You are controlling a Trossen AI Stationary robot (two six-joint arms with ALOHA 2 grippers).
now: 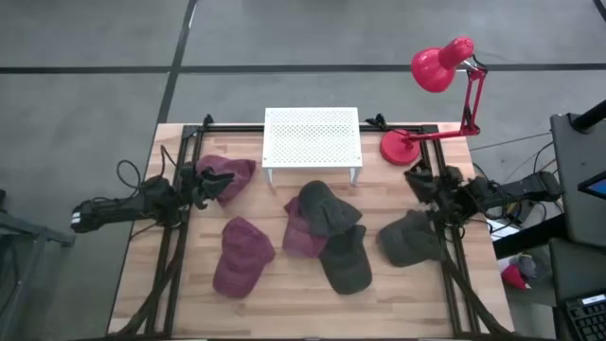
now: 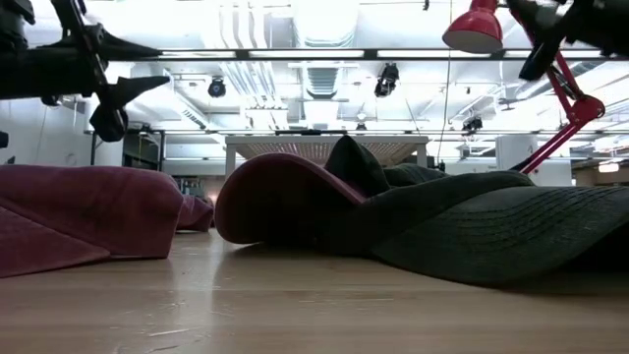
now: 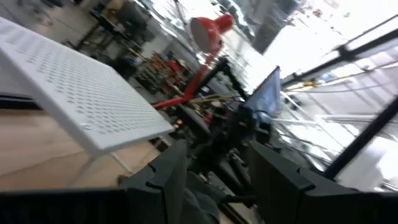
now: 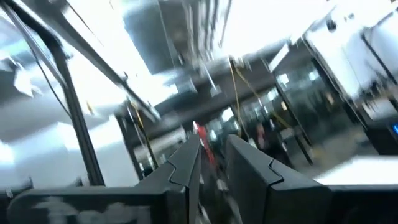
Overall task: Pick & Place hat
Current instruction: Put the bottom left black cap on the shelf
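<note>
Nearest us six hats (image 1: 243,256) lie loose on the worktop (image 1: 398,294), none yet on the white rack (image 1: 312,137) beyond, our left gripper (image 1: 201,182) jaws parted and empty, right gripper (image 1: 421,185) jaws nearly closed on nothing.

A red desk lamp (image 1: 442,76) is standing at the far right corner of the wooden table (image 1: 189,284). Grey floor (image 1: 95,57) is lying all around the table. Bright ceiling lights (image 2: 324,20) are shining above the lamp, among white pipes.
</note>
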